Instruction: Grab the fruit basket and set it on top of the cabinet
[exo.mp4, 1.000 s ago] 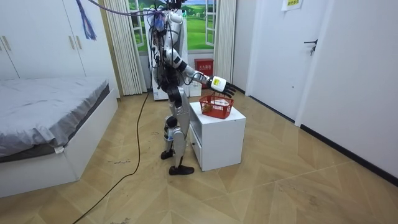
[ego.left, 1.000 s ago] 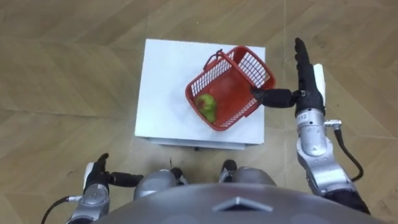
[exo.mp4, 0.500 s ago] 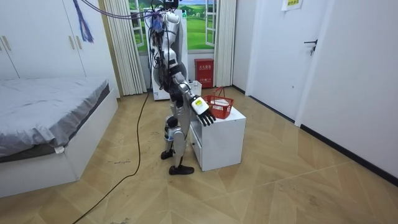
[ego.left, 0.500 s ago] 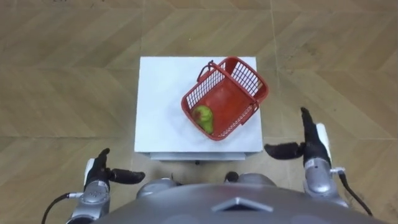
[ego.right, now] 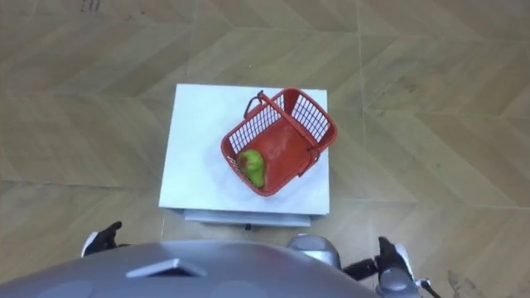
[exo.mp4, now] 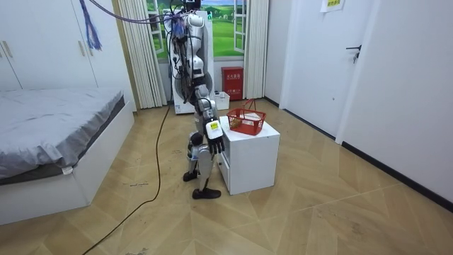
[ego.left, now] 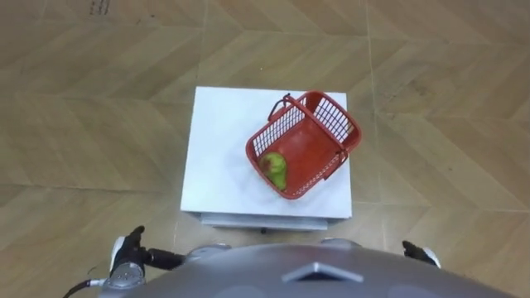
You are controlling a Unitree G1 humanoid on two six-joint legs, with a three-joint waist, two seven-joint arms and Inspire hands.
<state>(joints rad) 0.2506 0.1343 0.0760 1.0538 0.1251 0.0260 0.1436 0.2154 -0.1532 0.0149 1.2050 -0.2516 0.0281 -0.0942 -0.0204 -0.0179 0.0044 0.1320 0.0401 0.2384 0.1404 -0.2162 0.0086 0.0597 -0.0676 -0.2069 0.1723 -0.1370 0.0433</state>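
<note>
Red plastic mesh basket [ego.left: 333, 113], upright on white cabinet top [ego.left: 219, 157], toward right side, turned diagonal to edges. Rect. shape, open lattice walls. One handle raised, arching from far-left rim to near-right rim. Green pear-like fruit [ego.left: 276, 168] inside, in corner nearest robot.

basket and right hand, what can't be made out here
Right hand, left eye view: mostly hidden behind the robot's torso, at the bottom edge.
Pear, room view: hidden by the mesh wall of the fruit basket.
White table, eye views: front hidden beneath its top.
</note>
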